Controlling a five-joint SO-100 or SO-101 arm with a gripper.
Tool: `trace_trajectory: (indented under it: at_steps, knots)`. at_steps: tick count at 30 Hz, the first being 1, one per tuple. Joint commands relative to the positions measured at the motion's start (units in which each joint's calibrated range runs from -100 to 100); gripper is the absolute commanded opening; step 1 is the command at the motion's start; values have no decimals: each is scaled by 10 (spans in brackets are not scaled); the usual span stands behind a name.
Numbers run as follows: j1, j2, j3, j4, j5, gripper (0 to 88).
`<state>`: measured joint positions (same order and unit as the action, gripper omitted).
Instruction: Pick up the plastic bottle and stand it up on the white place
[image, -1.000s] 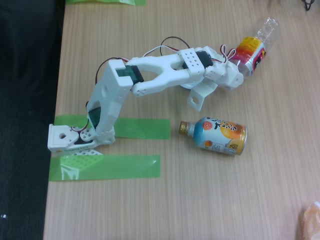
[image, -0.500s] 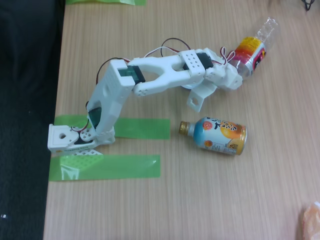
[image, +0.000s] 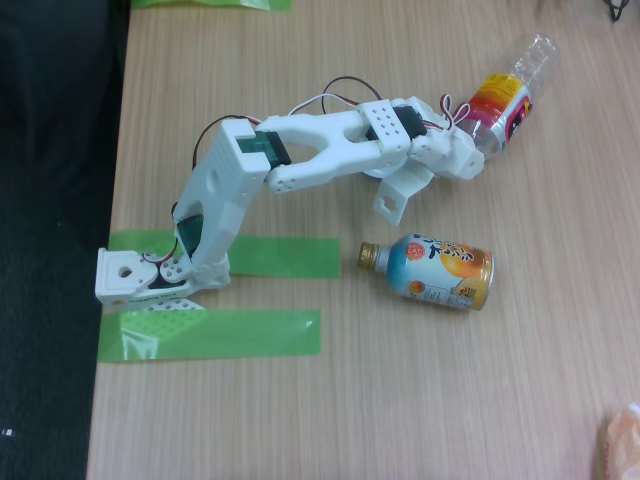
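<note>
One wooden table (image: 400, 400) fills the fixed view, with a dark floor along its left edge. Across it reaches the white arm (image: 300, 150), its base fixed at the left beside two strips of green tape (image: 210, 333), one lying under the base and one just below it in the picture. The arm stretches toward the upper right, red and black wires looping over its upper links. At its far end the gripper (image: 472, 148) meets the lower end of the plastic bottle (image: 505, 95), which slants up and to the right, its clear ribbed end pointing at the top right corner and its red, yellow and black label next to the fingers. The fingers are part open at that end, though the wrist housing hides the contact itself. Below the arm, well apart from the plastic bottle, an orange-and-blue can-bottle (image: 437, 270) lies on its side, gold cap pointing left. A small orange thing (image: 622, 440) shows at the lower right edge.
</note>
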<state>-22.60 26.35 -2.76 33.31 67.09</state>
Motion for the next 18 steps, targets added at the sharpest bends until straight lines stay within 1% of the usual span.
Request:
trace_trajectory:
  at_steps: [1,18]
  knots:
    - [2,-3,-18,2,-1,314]
    - [8,-2,-16,3,-1,314]
